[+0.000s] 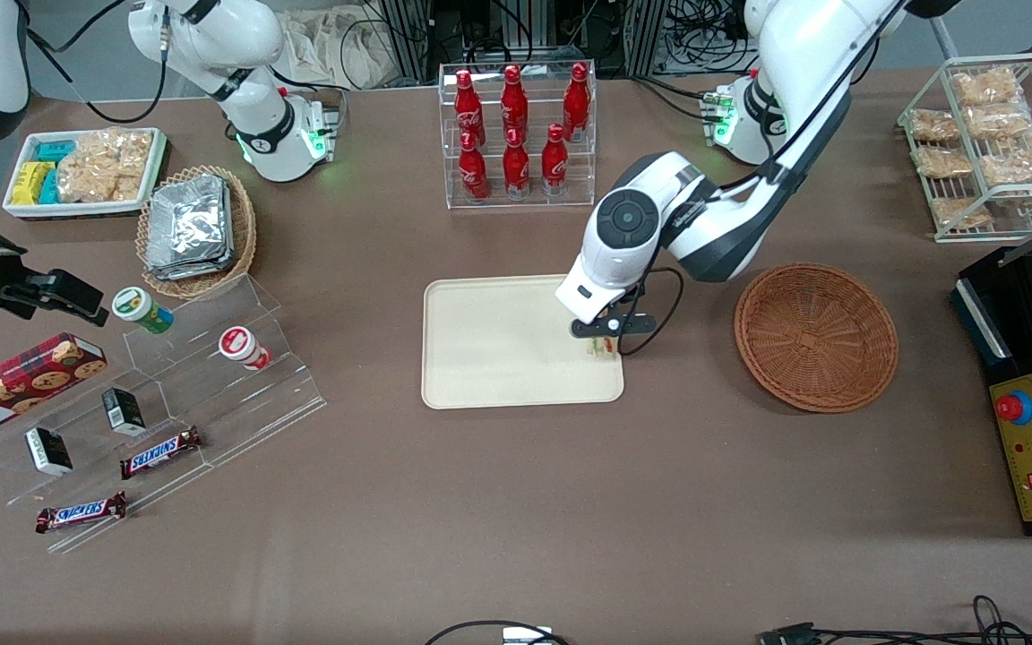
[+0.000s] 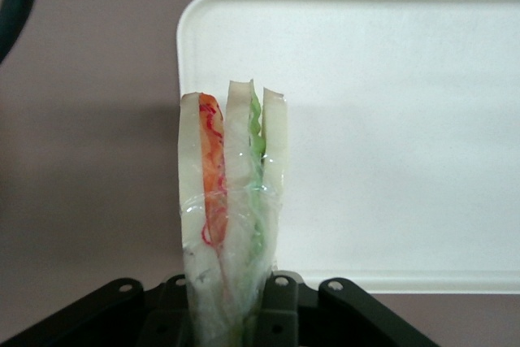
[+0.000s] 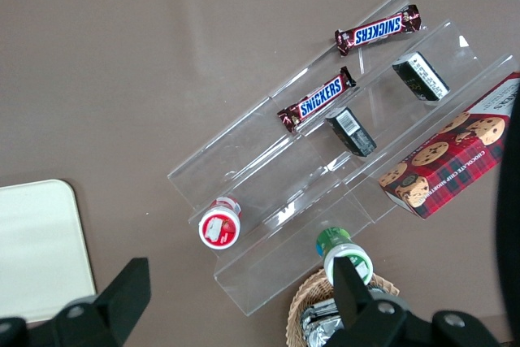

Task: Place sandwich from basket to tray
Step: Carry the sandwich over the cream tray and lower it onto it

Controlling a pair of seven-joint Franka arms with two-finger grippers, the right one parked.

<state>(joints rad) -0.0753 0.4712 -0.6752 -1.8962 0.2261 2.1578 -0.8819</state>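
Front view: left gripper (image 1: 603,339) well above the tray (image 1: 498,345), at the tray's end nearest the dark wicker basket (image 1: 816,336). Sandwich (image 1: 603,348) only a sliver of green and red below the fingers, over the tray's edge zone. Basket holds nothing visible, so the carry looks nearly done; what remains is judged to be lowering and letting go. Arm reaches in from the working arm's end of the table, wrist pointing down, which suits a straight set-down.

Left wrist view: sandwich (image 2: 231,201) hangs between the fingers (image 2: 280,306), clamped across its wrapped bread faces, layers on edge; orange-red filling one side, green the other. Tray (image 2: 390,136) fills most of the ground below; brown tabletop (image 2: 89,160) beside it. The sandwich lines up close to the tray's rim, so a release here risks landing it on the lip; a small shift inward seems wise.

Right wrist view: parked over the acrylic step stand (image 3: 341,160) with Snickers bars (image 3: 379,30); one tray corner (image 3: 36,241) shows, no sandwich
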